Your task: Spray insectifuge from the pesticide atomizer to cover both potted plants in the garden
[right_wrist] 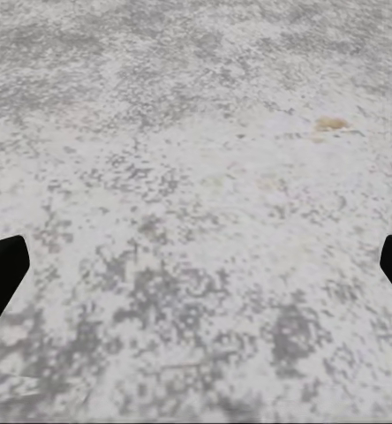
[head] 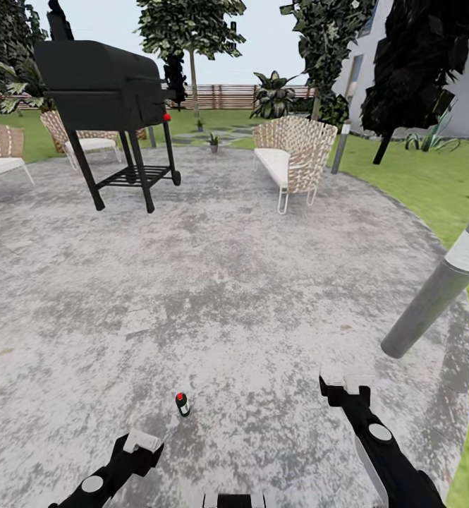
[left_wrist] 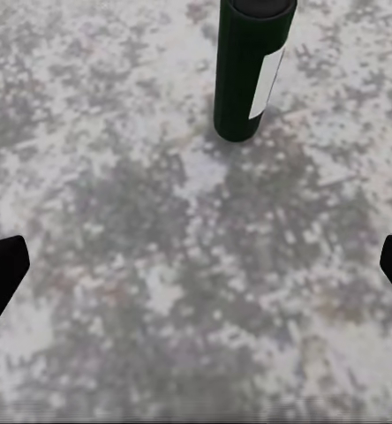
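pesticide atomizer (head: 183,404) upright on patio (head: 248,282) | bollard (head: 439,289) right | grill (head: 107,99) far

No text, brand, number or sign could be read anywhere in these pictures. The pesticide atomizer (head: 183,404), low in the head view, carried a white label panel (left_wrist: 265,84) on its dark body, seen near the top of the left wrist view, but that panel was blank. Its red mark (head: 180,396) bore no letters. The black grill (head: 100,85) at upper left showed a red knob (head: 166,116) without markings.
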Robot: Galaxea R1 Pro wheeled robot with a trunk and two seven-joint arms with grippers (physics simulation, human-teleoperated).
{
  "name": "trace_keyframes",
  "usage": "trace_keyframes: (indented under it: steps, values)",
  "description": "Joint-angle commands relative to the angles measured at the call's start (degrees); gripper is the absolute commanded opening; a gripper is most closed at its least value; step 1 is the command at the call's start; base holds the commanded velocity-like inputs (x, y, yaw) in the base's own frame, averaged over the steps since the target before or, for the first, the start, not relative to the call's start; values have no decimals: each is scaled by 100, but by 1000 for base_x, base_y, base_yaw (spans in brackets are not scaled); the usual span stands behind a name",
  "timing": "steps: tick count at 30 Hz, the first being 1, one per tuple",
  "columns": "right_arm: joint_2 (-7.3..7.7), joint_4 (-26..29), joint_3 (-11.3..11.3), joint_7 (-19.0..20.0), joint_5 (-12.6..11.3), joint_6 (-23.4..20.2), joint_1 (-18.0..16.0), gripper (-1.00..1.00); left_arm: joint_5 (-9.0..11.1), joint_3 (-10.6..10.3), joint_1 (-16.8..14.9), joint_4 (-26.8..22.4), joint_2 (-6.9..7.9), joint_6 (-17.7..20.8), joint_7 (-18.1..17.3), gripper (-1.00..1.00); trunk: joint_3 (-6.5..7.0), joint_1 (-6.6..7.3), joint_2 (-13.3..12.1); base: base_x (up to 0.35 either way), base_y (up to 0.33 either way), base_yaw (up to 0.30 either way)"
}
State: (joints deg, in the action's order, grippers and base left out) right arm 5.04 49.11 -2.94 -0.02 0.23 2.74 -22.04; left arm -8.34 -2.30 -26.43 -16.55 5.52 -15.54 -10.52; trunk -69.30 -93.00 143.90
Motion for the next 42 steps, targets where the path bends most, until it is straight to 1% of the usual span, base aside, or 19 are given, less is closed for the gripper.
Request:
trace_keyframes:
  steps: [1,2,3,5,6,9,19,25,31,38,42]
  values:
    - [-1,-27,-2,4,1,16,-2,100,-36,-19,-3,2,5,-27,14,100,-27,-1,3,0,0,0]
    - [-2,-42,-1,3,0,16,-2,100,-36,-16,-3,2,7,-27,14,100,-49,-4,5,0,0,0]
    - [7,-220,-2,0,-3,86,-2,100,-36,7,-3,2,11,-36,14,100,-71,-6,6,0,0,0]
    - [9,-330,-2,-4,-4,196,-2,100,-36,12,-3,2,11,-36,14,100,-115,-11,9,0,0,0]
    - [8,-532,-2,8,1,631,-2,100,-36,5,-3,2,11,-38,14,100,-115,-11,9,0,0,0]
    - [6,-590,-2,10,-4,776,-2,100,-31,14,-3,0,11,-52,14,100,-115,-11,9,41,0,0]
    - [6,-587,0,11,-6,796,-2,100,-18,28,-3,-26,11,-54,14,100,-115,-11,9,267,0,0]
    - [6,-587,2,11,-6,798,-2,100,-18,28,-3,-40,11,-54,14,100,-115,-11,9,58,-1,0]
    - [6,-582,1,16,-6,792,-2,100,-26,20,-3,-40,3,-54,14,100,-115,-11,9,165,-99,0]
    - [6,-553,-1,11,-10,798,-2,100,-20,19,-3,-42,5,-54,14,100,-115,-11,9,30,-17,-1]
    - [6,-547,-1,11,-13,798,-2,100,-22,19,-3,-42,3,-54,14,100,-109,-11,9,1,-1,-147]
